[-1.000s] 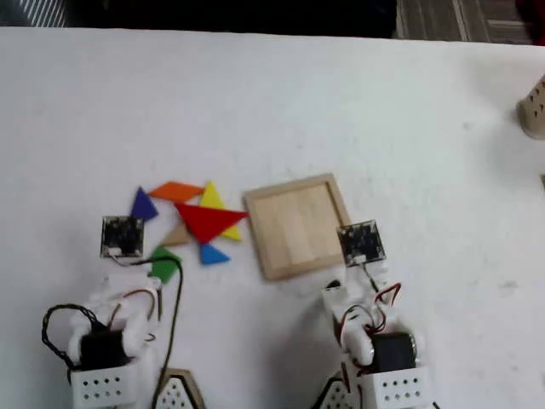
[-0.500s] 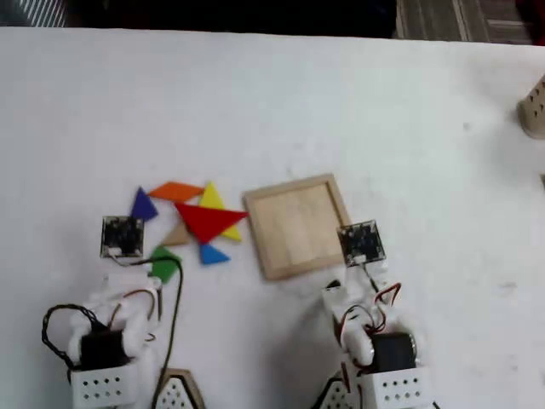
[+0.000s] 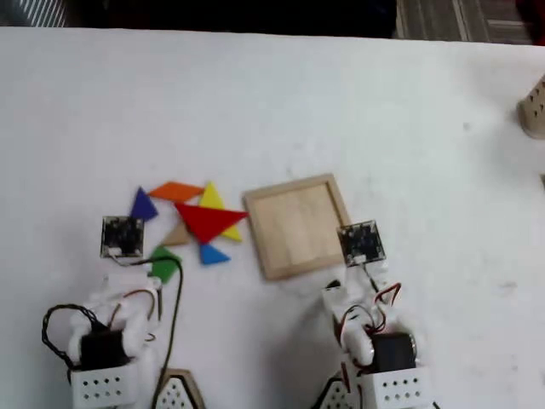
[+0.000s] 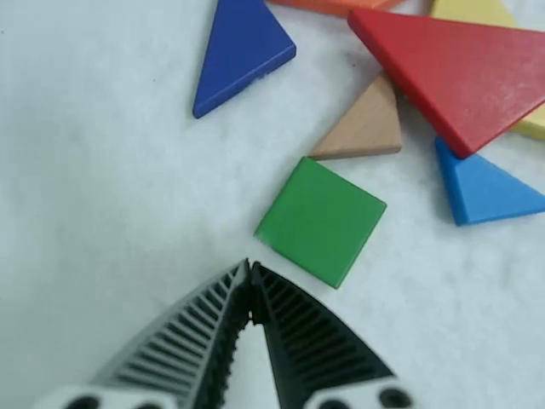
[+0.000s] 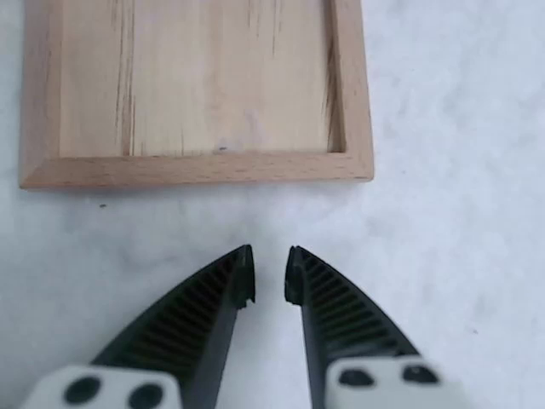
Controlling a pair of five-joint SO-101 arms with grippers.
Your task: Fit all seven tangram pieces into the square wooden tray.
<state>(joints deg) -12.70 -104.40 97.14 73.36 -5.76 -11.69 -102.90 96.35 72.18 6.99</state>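
The square wooden tray (image 3: 298, 226) lies flat with nothing in it; its near rim (image 5: 196, 169) is just ahead of my right gripper (image 5: 268, 274), whose fingers stand slightly open above bare table. To the tray's left the pieces are loosely piled: red triangle (image 3: 209, 221) overlapping the yellow triangle (image 3: 213, 198), orange parallelogram (image 3: 176, 191), dark blue triangle (image 3: 142, 205), tan triangle (image 3: 177, 235), light blue triangle (image 3: 213, 254) and green square (image 3: 164, 264). My left gripper (image 4: 249, 277) is shut, holding nothing, its tips just short of the green square (image 4: 321, 220).
A beige perforated object (image 3: 532, 106) stands at the table's far right edge. A small wooden-rimmed item (image 3: 174, 390) sits between the two arm bases. White table stretches open behind and right of the tray.
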